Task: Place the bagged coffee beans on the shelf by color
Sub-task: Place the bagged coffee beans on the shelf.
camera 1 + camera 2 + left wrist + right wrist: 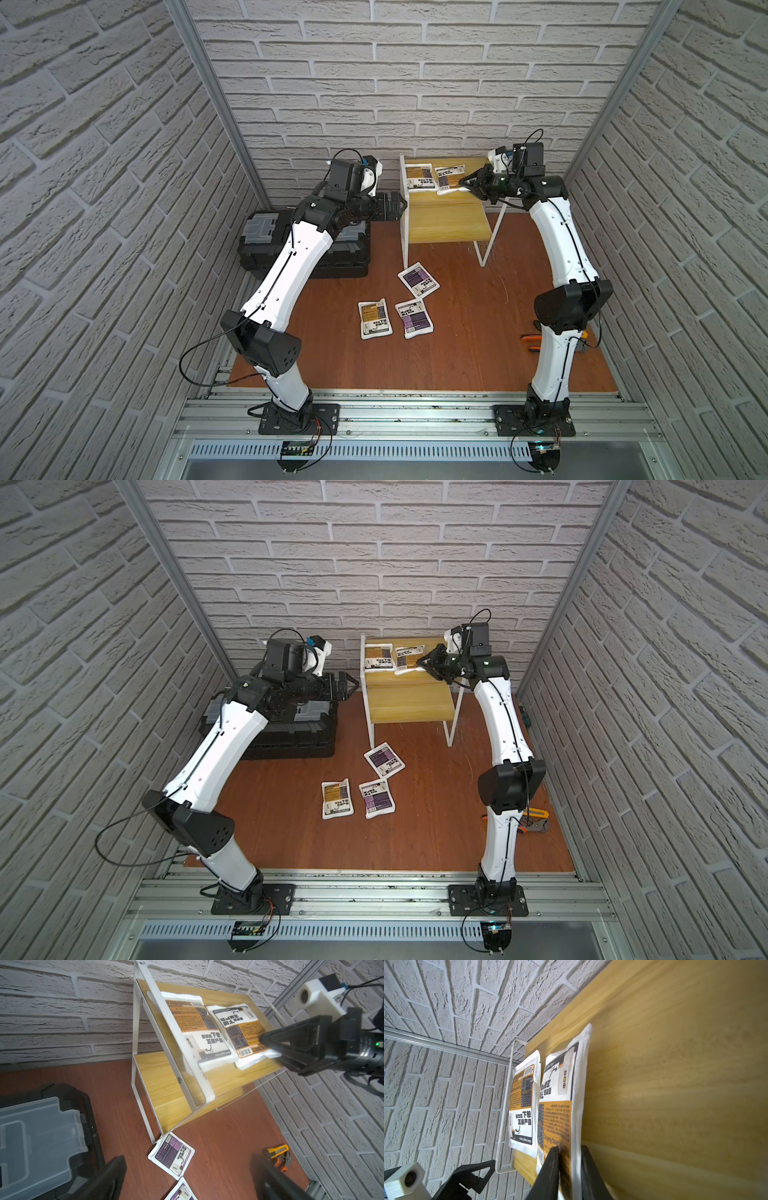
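1. Second orange-label pouch [450,178]: flat and label-up on the upper board of the shelf [402,224]. Touching the first orange-label pouch [419,176] along one side, with its near edge at the shelf's front lip.
2. Right pincer [462,181]: at the shelf's front right corner, jaws narrowly parted, one above and one below that near edge (right wrist view). Pressing or already slack: not discernible. Low sideways reach, probably chosen to slide the pouch in over the board rather than drop it.
3. Colour grouping: both shelved pouches orange, set together on the upper board. Lower board [449,226] bare, presumably kept for the purple ones.
4. In front of the shelf, on the worktop [457,353]: one purple-label pouch [418,279] just beside the shelf's front left leg. Farther out, a second purple-label pouch [414,318] and the third orange-label pouch [375,318] side by side. All flat and label-up, so colours readable from above and edges free for a pinch.
5. Left pincer [395,206]: just left of the shelf's frame, jaws wide apart, holding nothing. Apparently parked clear of the frame to leave the upper board to the other arm.
6. Not part of the task: black toolbox [266,237] left of the shelf; pliers [283,1160] and yellow knife [277,1150] well to the shelf's right.
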